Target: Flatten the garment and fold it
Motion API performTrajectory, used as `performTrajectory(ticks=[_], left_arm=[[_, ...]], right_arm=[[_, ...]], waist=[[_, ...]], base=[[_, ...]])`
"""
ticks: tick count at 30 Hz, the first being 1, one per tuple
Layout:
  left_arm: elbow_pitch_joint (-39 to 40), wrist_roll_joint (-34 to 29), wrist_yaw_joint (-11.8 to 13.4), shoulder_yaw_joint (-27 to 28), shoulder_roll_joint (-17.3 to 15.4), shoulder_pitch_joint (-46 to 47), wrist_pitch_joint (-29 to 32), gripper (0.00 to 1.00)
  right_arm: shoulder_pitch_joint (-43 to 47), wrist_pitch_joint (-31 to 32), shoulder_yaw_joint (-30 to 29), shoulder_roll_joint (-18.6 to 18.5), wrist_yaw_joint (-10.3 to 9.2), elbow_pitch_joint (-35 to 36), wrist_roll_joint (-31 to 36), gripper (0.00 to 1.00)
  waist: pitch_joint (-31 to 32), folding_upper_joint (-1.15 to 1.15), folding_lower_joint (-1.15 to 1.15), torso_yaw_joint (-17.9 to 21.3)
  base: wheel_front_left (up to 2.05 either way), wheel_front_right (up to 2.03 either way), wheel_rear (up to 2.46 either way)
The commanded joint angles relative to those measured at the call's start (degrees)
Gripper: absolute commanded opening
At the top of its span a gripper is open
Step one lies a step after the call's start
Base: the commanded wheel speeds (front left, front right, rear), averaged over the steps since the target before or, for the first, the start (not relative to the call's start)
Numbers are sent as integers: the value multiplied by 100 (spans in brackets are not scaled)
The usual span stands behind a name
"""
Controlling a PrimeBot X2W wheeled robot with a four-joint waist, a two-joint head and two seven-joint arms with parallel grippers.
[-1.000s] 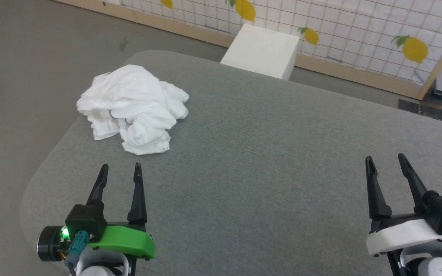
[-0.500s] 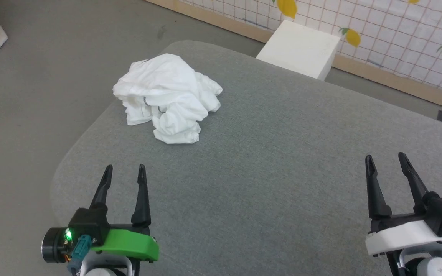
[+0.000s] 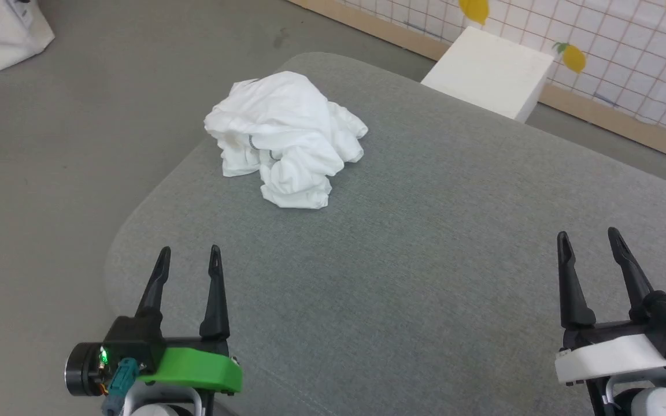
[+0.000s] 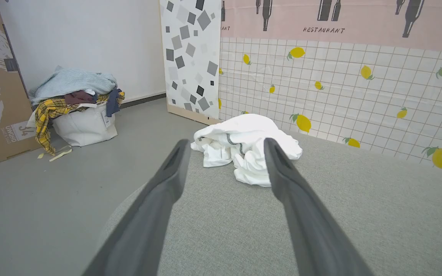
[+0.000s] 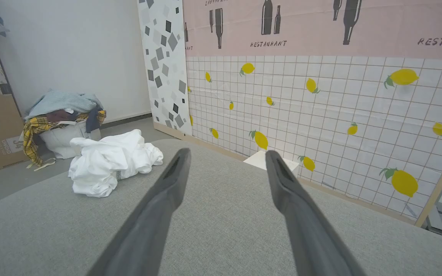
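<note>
Both claws open and empty: left claw [image 3: 189, 249] lower left, right claw [image 3: 588, 232] lower right, hovering over the bench [image 3: 425, 242], staged for a reach, I reckon. I see the garment [image 3: 287, 136] crumpled upper centre, near the bench's left edge, well apart from both.

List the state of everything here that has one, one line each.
garment: crumpled in a heap near the far left corner of the table, not flattened, untouched.
left gripper: open, empty, fingers apart.
right gripper: open, empty, fingers apart.
white bag: piled over its rim with clothes.
white box: standing beyond the table's far edge.
</note>
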State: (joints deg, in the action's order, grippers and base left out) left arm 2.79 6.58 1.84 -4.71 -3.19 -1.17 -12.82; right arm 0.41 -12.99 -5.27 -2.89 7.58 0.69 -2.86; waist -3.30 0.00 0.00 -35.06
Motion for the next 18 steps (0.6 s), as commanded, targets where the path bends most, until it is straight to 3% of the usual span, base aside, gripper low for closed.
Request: performTrajectory(ticks=[1,18], left_arm=[[33,78,33,-21,29,-74,-87,100],[40,112,7,-37,32,-117,-218,100]], right_arm=[[60,-68,-12,2,-8,27,58,100],[96,-201,-97,2,-9,32,27,100]], waist=[[-8,0,0,-81],[0,0,0,-397]], base=[[0,0,0],[0,0,0]])
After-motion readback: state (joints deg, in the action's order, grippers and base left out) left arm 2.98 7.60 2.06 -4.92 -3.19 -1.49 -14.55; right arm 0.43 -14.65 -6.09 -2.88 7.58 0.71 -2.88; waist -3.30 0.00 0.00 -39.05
